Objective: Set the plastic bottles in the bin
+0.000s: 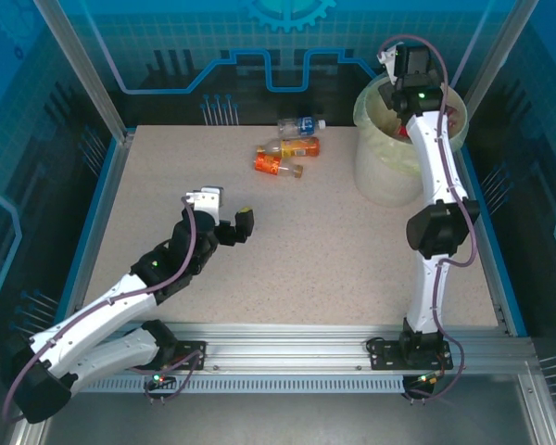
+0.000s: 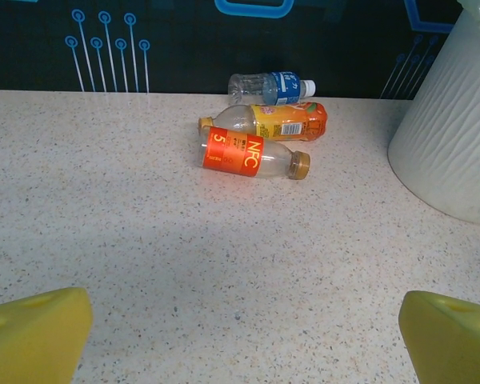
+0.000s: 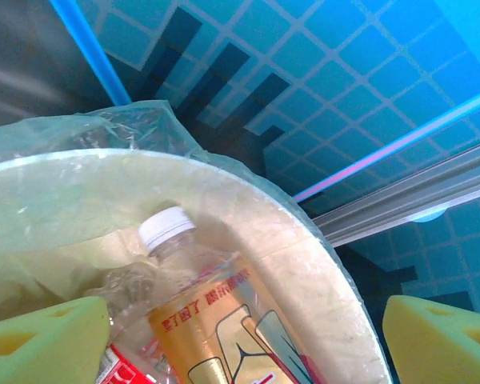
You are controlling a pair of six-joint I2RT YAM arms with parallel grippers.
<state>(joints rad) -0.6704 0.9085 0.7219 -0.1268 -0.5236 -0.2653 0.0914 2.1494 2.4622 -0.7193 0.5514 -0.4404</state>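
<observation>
- Right gripper [image 3: 240,344]: over the bin [image 3: 304,264], yellow pads spread wide, nothing gripped. A white-capped bottle [image 3: 216,312] lies below it inside the bin and looks free of both pads.
- Left gripper [image 2: 240,340]: fully open and empty, high over the table [image 2: 144,240], pointed at the loose bottles but well apart from them.
- Bottles left on the table: three, on their sides in a tight cluster near the far edge, left of the bin. They are a blue bottle [image 2: 268,84] at the back, an orange bottle [image 2: 276,120] in the middle and a red bottle [image 2: 252,154] nearest.
- Risk, rolling: the bottles are smooth cylinders lying flat. A pad nudging one off-centre would likely send it rolling, or shove its neighbour against the back wall.
- Risk, double pick: the cluster is tight, so wide jaws may pinch two bottles at once.
- Risk, liner [image 3: 80,152]: the thin, crinkled bag is bunched over the rim and could snag a pad as the right arm lifts out.
- Materials: clear, thin-walled plastic bottles with glossy labels; a ribbed, pale bin wall; a matte speckled tabletop; soft foam-like pads.
</observation>
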